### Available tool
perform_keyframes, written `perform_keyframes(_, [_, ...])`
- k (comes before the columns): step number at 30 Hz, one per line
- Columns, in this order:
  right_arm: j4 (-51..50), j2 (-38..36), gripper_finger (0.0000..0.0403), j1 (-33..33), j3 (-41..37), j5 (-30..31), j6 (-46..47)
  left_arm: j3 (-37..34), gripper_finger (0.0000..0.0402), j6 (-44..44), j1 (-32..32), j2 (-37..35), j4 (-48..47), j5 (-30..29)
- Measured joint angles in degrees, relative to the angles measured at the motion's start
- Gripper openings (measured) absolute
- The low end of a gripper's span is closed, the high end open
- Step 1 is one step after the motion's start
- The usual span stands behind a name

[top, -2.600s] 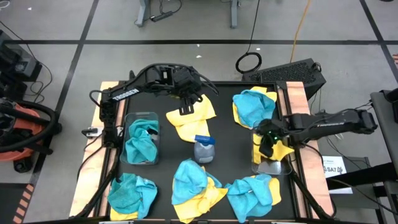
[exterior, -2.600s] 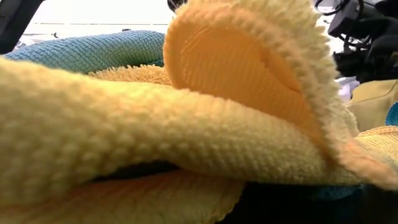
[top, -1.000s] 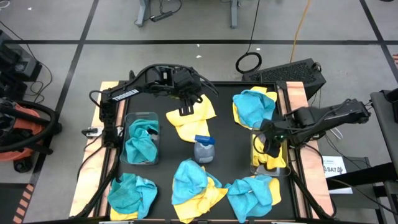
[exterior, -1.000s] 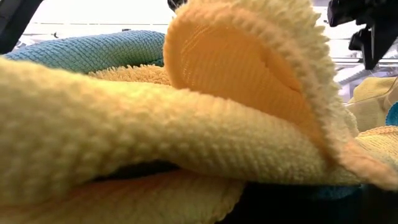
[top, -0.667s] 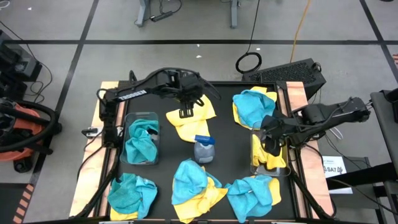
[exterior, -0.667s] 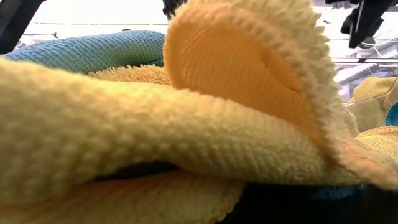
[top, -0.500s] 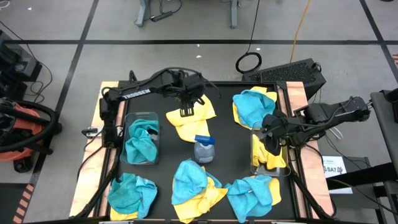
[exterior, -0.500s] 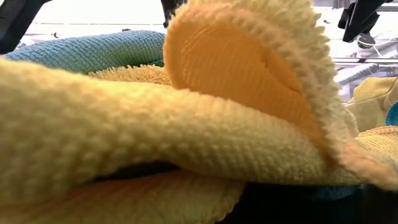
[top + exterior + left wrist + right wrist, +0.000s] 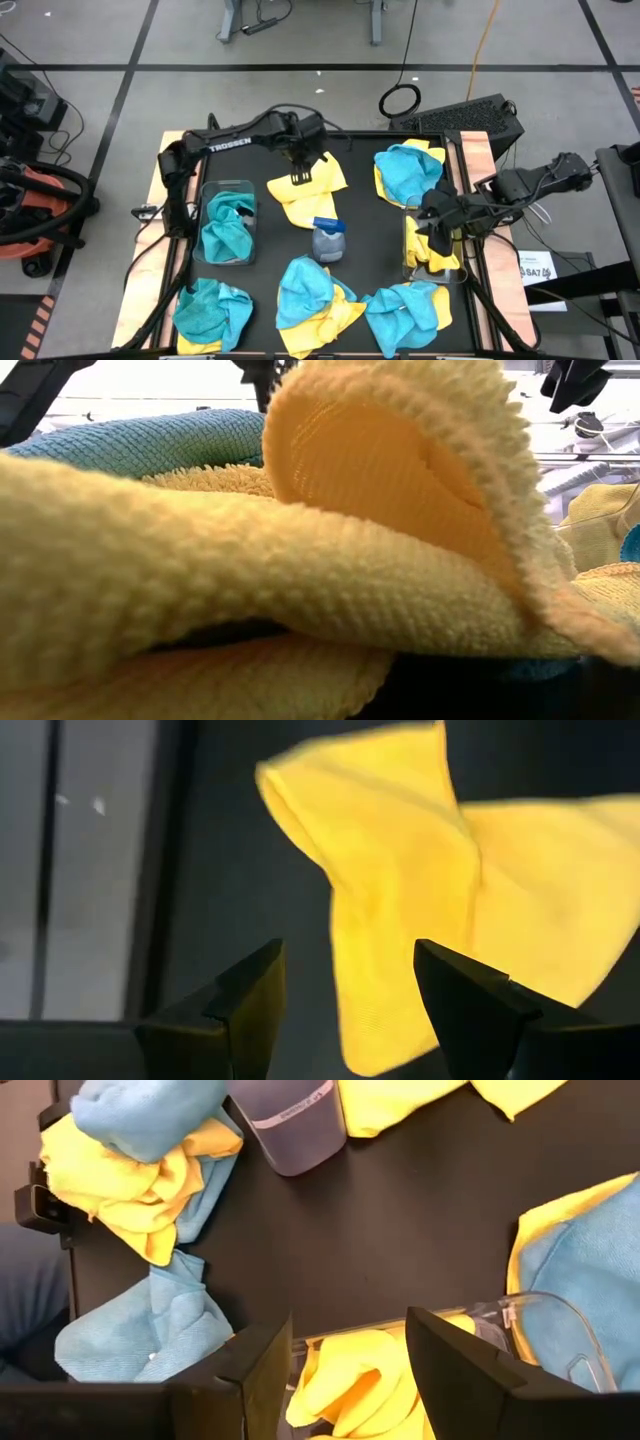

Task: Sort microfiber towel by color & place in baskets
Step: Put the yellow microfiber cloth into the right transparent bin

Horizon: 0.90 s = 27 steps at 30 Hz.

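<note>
Yellow towel (image 9: 400,910) beneath open left gripper (image 9: 345,985)

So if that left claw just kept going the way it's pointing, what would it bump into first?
Most likely the yellow towel lying flat on the table. The left gripper hangs open right over it, fingers spread around the towel's edge, nothing visible between. How far above it sits is hard to judge.

The left basket (image 9: 226,224), a clear bin at centre left, holds a crumpled teal towel (image 9: 228,228). The right basket (image 9: 432,250), at centre right, holds a yellow towel (image 9: 437,253). A loose yellow towel (image 9: 308,187) lies spread at upper centre. Mixed teal and yellow towels lie in heaps at upper right (image 9: 408,171), lower left (image 9: 211,311), lower centre (image 9: 315,296) and lower right (image 9: 410,309).
</note>
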Motion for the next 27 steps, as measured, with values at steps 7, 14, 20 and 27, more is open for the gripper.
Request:
perform_keyframes(7, [0.8, 0.0, 0.0189, 1.4, 0.0, 0.1, 0.0, -10.3, 0.0228, 0.0, 2.2, 0.0, 6.6, 2.9])
perform_keyframes(14, [2.9, 0.0, 0.0189, 2.3, 0.0, 0.4, -0.4, -19.7, 0.0228, 0.0, 2.4, -0.1, 16.5, 4.4])
perform_keyframes(20, [3.6, 0.0, 0.0189, 2.3, 0.0, 1.2, -1.4, -26.4, 0.0228, 0.1, 1.4, 0.0, 25.0, 6.6])
perform_keyframes(27, [5.2, 0.0, 0.0189, 2.3, 0.0, 3.1, -1.5, -33.6, 0.0228, 0.6, 0.4, 0.0, 36.1, 6.4])
